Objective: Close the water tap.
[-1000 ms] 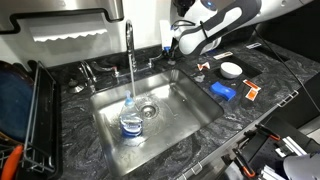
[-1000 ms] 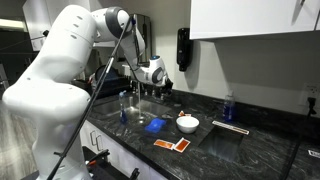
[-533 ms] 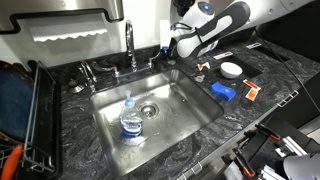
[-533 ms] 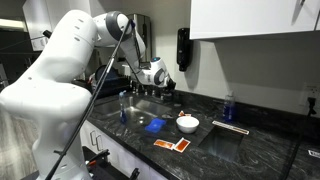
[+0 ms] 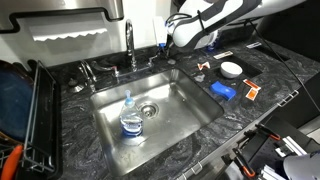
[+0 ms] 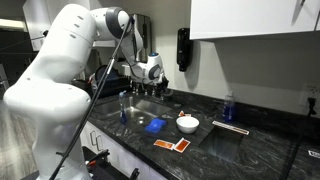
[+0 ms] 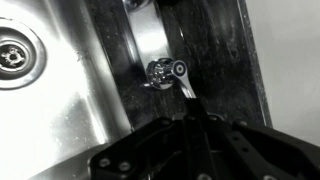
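The water tap is a slim chrome gooseneck behind the steel sink; no water runs from it. Its small side lever handle shows in the wrist view, the lever pointing toward my fingers. My gripper hangs just right of the tap above that handle, fingers pressed together, with nothing seen between them. It also shows in an exterior view. A clear blue-capped bottle stands in the sink basin.
A black dish rack stands left of the sink. On the counter to the right lie a blue sponge, a white bowl and orange packets. The drain lies at the wrist view's left.
A second ago water streamed from the tap into the sink; the stream has stopped. My gripper has since moved only slightly and still hangs above the side handle.
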Robot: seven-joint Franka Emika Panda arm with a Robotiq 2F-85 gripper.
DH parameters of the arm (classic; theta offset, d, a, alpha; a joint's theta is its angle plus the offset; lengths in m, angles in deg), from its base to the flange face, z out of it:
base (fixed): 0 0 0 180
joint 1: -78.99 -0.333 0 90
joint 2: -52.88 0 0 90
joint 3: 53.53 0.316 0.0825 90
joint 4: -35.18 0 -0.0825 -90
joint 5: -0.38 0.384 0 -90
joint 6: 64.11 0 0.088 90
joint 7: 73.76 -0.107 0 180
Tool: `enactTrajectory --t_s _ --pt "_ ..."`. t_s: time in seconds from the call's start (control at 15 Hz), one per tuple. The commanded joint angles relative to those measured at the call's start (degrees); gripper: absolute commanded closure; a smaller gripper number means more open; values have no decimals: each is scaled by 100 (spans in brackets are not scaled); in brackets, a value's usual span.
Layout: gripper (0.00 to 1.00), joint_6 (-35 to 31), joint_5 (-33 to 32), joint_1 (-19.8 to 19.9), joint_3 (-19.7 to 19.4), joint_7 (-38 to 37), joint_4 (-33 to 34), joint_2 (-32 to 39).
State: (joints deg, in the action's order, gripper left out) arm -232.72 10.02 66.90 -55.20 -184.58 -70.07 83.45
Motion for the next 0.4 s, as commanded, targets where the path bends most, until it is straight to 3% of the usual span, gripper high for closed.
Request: enactTrajectory --t_s 0.0,0.33 --pt "100 957 294 377 390 675 -515 -773" --pt "100 1862 44 414 159 1045 -1219 -1684"
